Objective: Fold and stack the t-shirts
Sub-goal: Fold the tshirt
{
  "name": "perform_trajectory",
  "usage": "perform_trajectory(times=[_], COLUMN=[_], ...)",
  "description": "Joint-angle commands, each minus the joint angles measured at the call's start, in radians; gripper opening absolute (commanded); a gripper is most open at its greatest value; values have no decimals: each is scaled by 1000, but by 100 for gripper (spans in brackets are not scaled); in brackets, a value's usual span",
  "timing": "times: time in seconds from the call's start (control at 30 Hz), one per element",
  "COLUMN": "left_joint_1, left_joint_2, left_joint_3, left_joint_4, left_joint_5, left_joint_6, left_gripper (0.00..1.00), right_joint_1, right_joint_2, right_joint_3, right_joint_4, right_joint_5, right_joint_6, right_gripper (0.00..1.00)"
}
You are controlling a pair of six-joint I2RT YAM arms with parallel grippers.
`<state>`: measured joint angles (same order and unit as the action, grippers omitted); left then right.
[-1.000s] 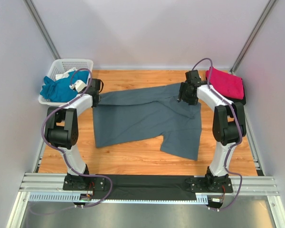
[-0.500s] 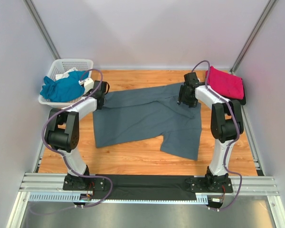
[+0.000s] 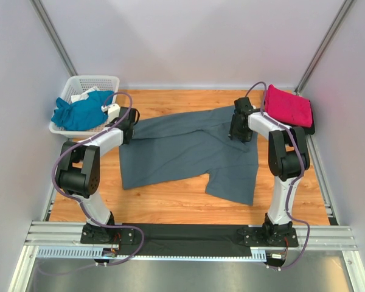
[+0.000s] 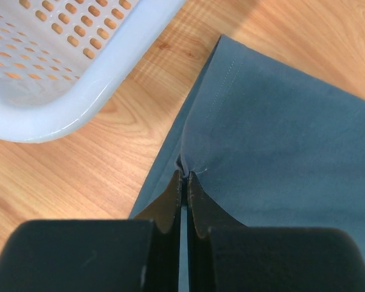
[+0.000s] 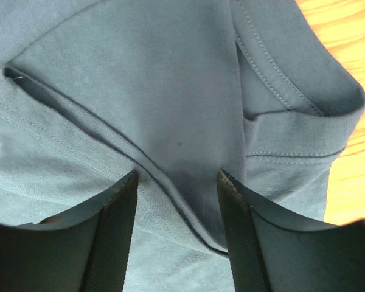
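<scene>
The dark slate-grey t-shirt [image 3: 188, 152] lies spread on the wooden table. My left gripper [image 3: 128, 123] is at its far left corner, shut on a pinched fold of the shirt's edge [image 4: 184, 176]. My right gripper [image 3: 239, 129] presses down on the shirt's far right part beside the collar [image 5: 304, 128]. Its jaws stand open, with a ridge of grey cloth [image 5: 176, 176] between them. A folded magenta-pink t-shirt [image 3: 288, 106] lies at the far right. The teal-blue t-shirt [image 3: 79, 112] is heaped in the basket.
The white lattice basket [image 3: 97, 81] stands at the far left corner, its rim [image 4: 67, 103] close to my left gripper. Grey walls enclose the table on three sides. A black cloth strip [image 3: 188, 232] lies between the arm bases.
My left gripper has shifted right, away from the basket, with the shirt's corner in it. My right gripper has settled lower on the cloth and its jaws have narrowed somewhat.
</scene>
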<state>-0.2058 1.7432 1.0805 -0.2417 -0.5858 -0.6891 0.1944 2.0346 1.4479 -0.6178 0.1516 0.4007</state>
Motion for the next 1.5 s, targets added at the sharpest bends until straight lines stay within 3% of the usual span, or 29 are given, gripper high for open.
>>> perform_trajectory(times=[0.0, 0.07, 0.17, 0.2, 0.3, 0.4, 0.6, 0.97, 1.47], left_joint_1=[-6, -7, -6, -6, -6, -6, -1, 45, 72], left_joint_2=[-37, -36, -40, -45, -73, -106, -96, 151, 272], left_joint_3=[-4, -2, 13, 25, 41, 50, 87, 291, 403], left_joint_4=[1, -7, -25, -36, -44, -42, -16, -94, -202], left_joint_5=[-25, -26, -31, -31, -16, 26, 112, 155, 164], left_joint_6=[51, 59, 76, 79, 102, 122, 152, 135, 102], left_gripper=[3, 8, 23, 33, 46, 54, 52, 39, 36], right_joint_1=[-19, -26, -35, -38, -44, -52, -81, -82, -82], right_joint_2=[7, 3, -5, -7, -11, -11, -28, -33, -20], right_joint_3=[-58, -64, -66, -66, -66, -66, -80, -77, -61], right_joint_4=[-40, -43, -48, -51, -51, -51, -39, -30, -37], right_joint_5=[52, 59, 63, 66, 72, 78, 52, 0, -4], right_joint_6=[10, 7, -6, -10, -22, -46, -77, -76, -72], right_gripper=[54, 54, 54, 54, 54, 54, 54, 53, 52])
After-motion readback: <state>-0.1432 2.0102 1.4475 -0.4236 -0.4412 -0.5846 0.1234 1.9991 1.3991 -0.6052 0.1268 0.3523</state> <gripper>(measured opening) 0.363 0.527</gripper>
